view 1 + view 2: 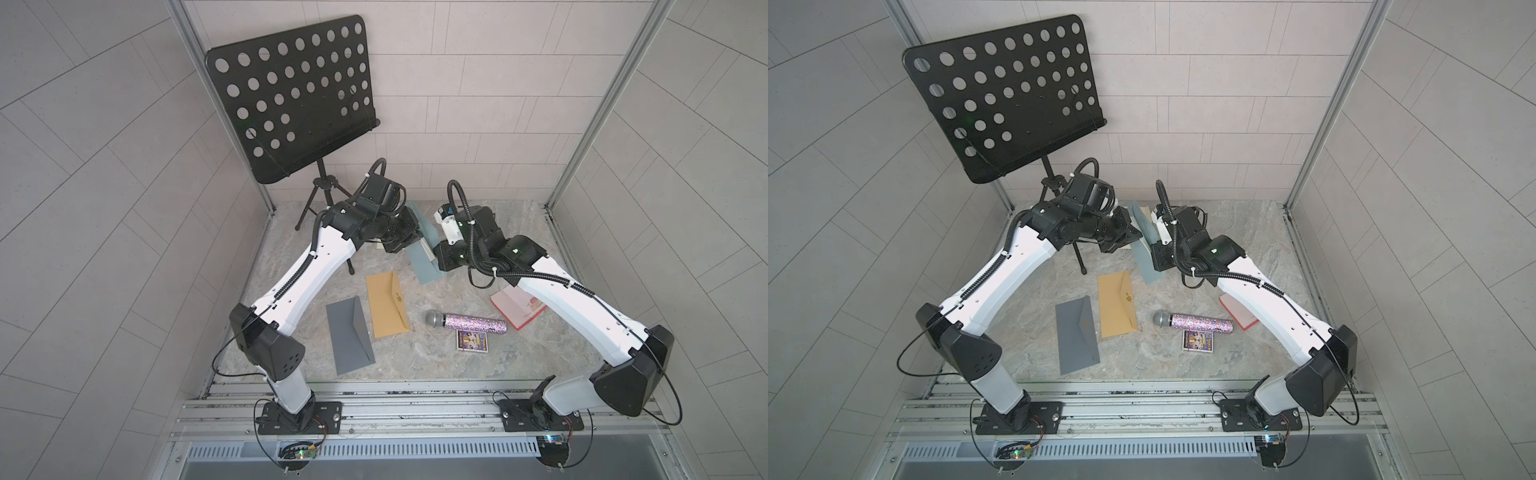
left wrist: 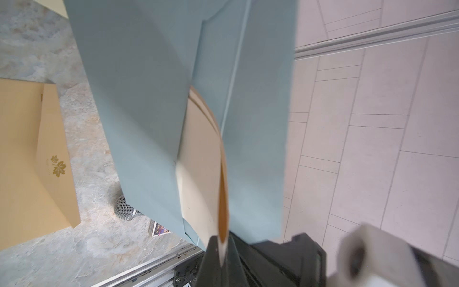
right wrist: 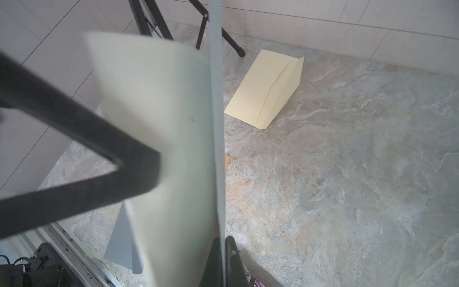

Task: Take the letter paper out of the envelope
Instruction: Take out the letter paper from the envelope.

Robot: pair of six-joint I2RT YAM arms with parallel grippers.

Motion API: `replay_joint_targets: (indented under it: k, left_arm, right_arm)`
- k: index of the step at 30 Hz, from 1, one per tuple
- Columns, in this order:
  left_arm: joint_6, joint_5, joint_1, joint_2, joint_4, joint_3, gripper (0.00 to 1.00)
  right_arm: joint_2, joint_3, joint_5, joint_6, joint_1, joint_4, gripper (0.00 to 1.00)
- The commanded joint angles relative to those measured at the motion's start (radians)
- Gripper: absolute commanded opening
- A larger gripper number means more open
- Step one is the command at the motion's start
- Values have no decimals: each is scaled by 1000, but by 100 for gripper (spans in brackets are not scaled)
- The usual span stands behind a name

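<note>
A blue-grey envelope point(image 1: 426, 270) point(image 2: 139, 99) hangs upright above the back of the table, between my two grippers. The cream letter paper point(image 2: 198, 154) point(image 3: 161, 124) sticks out of its open side, curved. In the left wrist view my left gripper point(image 2: 222, 251) is shut on the paper's folded edge. The right wrist view shows my right gripper point(image 3: 221, 248) shut on the envelope's thin edge point(image 3: 216, 99). In both top views the left gripper point(image 1: 409, 239) point(image 1: 1129, 237) and the right gripper point(image 1: 436, 249) point(image 1: 1154, 249) stand close together, on either side of the envelope.
On the table lie a tan envelope point(image 1: 388, 303), a dark grey envelope point(image 1: 349, 334), a glitter microphone point(image 1: 465, 322), a small card box point(image 1: 471, 341) and a red booklet point(image 1: 517, 305). A pale yellow envelope point(image 3: 268, 92) lies near the black music stand point(image 1: 291, 95).
</note>
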Motion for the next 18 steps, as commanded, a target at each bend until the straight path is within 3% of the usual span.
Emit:
replay_joint_targets:
  k: [1, 13, 18]
  left_arm:
    - [-3, 10, 2, -69, 108, -42, 0]
    - [23, 17, 55, -154, 140, -123, 0]
    - [44, 5, 68, -221, 137, -219, 0]
  right_arm:
    - [-21, -28, -34, 98, -49, 10, 0]
    - [-6, -143, -92, 299, -203, 130, 0]
    - [71, -186, -191, 358, -223, 206, 0]
